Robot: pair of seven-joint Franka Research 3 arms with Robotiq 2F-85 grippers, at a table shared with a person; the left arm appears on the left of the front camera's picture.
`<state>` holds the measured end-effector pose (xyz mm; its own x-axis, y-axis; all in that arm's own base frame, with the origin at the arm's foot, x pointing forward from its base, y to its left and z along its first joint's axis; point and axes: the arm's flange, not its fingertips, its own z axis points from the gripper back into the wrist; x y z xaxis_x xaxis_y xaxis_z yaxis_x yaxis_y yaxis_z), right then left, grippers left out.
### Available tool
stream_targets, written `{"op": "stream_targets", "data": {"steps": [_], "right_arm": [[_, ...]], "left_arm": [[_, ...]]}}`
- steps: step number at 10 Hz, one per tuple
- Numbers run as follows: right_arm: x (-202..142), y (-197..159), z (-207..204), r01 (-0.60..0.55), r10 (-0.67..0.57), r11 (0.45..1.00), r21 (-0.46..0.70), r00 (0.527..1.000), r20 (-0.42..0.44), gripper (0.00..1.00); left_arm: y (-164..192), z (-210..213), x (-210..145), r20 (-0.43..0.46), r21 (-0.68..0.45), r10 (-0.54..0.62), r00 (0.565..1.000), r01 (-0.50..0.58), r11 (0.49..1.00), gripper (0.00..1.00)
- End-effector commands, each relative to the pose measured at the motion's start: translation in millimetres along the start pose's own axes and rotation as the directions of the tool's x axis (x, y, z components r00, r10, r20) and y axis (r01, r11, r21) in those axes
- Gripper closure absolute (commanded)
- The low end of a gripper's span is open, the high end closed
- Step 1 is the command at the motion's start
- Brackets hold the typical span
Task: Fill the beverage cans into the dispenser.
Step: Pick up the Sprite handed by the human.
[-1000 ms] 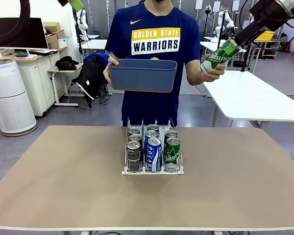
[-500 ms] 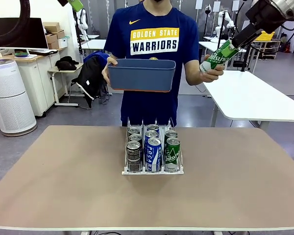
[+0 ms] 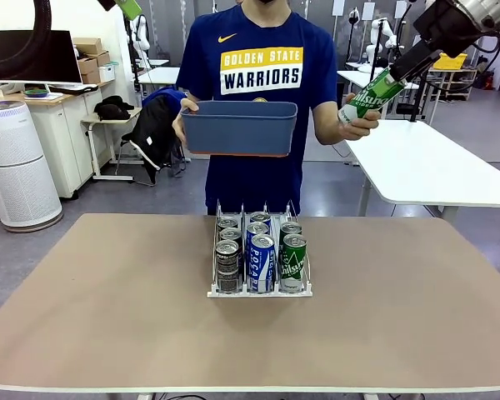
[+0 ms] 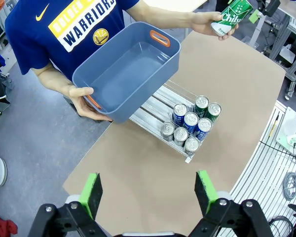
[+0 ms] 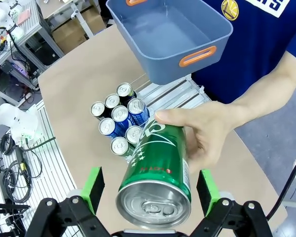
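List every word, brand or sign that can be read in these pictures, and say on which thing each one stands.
"GOLDEN STATE WARRIORS": the person's blue shirt.
"Chilsu", rest hidden: the green can in the person's hand.
"POCAR", partly seen: the front blue can in the dispenser.
Lettering on the front green can and the black cans: too small to read.

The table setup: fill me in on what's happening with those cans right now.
A person holds out a green can in one hand, its top between the open fingers of the right gripper, which has not closed on it. Their other hand holds an empty blue-grey tub. On the table, the clear dispenser already holds black, blue and green cans in three lanes. The left gripper hangs open above the table.
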<state>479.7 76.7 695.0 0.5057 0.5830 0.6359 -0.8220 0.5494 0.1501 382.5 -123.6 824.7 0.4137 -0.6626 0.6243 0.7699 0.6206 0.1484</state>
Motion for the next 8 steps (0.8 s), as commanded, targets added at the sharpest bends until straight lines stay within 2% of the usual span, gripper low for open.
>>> {"op": "stream_targets", "data": {"steps": [1,6,7,8], "right_arm": [[3.3,-1.8,-3.9,-0.015,0.015,1.0,0.026,1.0,0.024,0.0],[1.6,-1.8,-2.8,-0.002,0.002,1.0,0.005,1.0,0.0,0.0],[2.3,1.9,-1.8,0.001,-0.001,1.0,0.004,0.999,-0.035,0.6],[3.2,0.7,0.4,-0.004,0.004,1.0,0.006,0.999,-0.033,0.6]], "left_arm": [[-0.4,1.5,-2.0,0.0,0.001,0.001,1.0,-0.001,1.0,0.0],[-0.4,1.5,-2.0,0.0,0.001,0.001,1.0,-0.001,1.0,0.0],[-0.4,1.5,-2.0,0.0,0.001,0.001,1.0,-0.001,1.0,0.0],[-0.4,1.5,-2.0,0.0,0.001,0.001,1.0,-0.001,1.0,0.0]]}}
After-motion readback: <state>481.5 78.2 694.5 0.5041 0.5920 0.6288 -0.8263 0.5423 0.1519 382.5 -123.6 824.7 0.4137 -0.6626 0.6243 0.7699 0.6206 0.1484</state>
